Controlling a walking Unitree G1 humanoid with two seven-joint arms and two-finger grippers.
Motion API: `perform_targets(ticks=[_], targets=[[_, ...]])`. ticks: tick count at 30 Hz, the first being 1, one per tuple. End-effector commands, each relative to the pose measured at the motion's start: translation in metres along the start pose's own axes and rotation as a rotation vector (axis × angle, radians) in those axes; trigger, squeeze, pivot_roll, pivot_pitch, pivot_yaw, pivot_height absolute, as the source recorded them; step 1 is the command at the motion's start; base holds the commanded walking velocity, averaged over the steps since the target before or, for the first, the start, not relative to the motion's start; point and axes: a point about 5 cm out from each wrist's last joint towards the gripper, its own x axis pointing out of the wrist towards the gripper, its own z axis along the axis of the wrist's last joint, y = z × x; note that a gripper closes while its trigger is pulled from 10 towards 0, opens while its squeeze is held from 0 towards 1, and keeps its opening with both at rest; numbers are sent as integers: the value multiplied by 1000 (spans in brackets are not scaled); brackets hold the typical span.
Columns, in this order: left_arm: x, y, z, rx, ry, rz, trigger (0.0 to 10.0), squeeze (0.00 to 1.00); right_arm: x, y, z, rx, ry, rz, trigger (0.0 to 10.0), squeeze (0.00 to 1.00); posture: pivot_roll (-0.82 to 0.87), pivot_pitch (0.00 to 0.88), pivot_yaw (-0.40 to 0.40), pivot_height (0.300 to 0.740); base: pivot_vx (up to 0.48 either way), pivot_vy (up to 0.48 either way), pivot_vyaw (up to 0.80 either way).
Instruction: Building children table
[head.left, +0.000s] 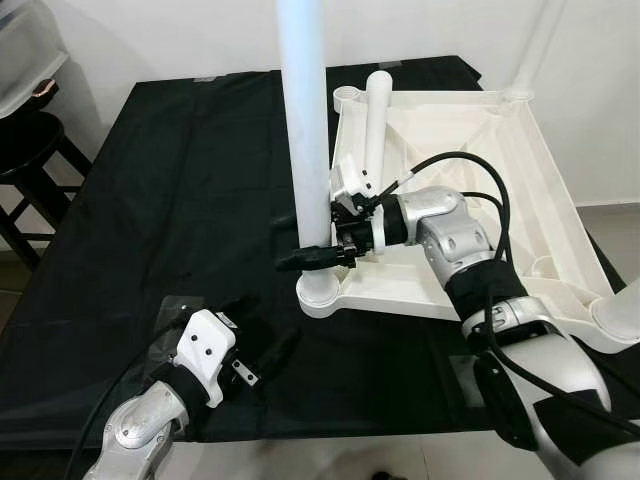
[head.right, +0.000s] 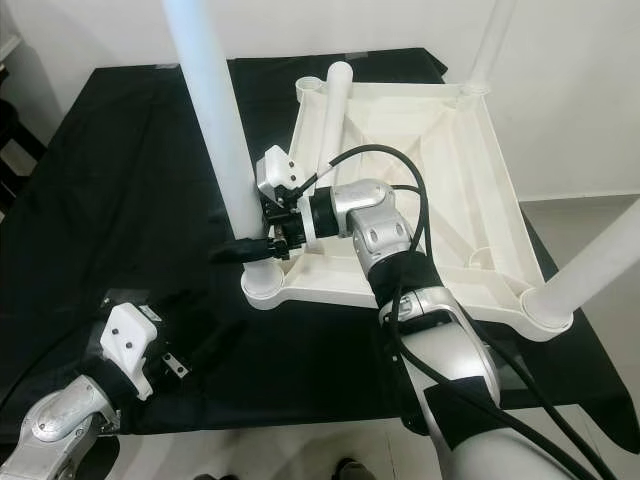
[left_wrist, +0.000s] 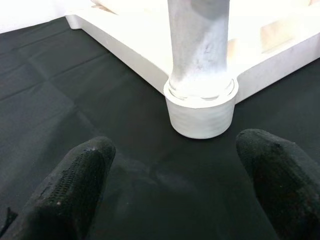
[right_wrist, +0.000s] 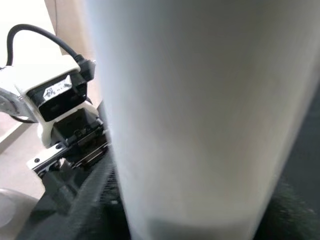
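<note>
Black cloth (head.left: 150, 200), unmarked white leg (head.left: 305, 120)

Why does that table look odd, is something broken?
Nothing looks broken. The white tabletop lies upside down on the black cloth, legs pointing up. One leg at the far corner lies loose instead of standing straight. The right gripper holds the near leg.

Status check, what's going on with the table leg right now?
Right gripper clamped on the near leg, standing in its corner socket. Left gripper open, low on the black cloth. Nothing blocking.
</note>
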Motion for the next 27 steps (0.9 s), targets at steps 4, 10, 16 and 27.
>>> perform_targets(ticks=[4, 10, 16, 27], targets=[[-2, -3, -5, -5, 24, -7, 10000, 0, -3, 1, -7, -1, 24, 13, 0, 0, 69, 212, 39, 740, 0, 0, 0], [-3, -5, -6, -12, 26, -10, 10000, 0, -9, 5, -31, -19, 64, -188, 0, 0, 58, 227, 35, 740, 0, 0, 0], [-5, -5, -6, -14, 30, -9, 10000, 0, 3, 19, -59, 146, 44, -666, 0, 0, 58, 246, 21, 740, 0, 0, 0], [-5, 0, -6, -12, 38, -12, 10000, 0, 43, 85, -74, 305, 8, -1015, 0, 0, 41, 246, 47, 740, 0, 0, 0]])
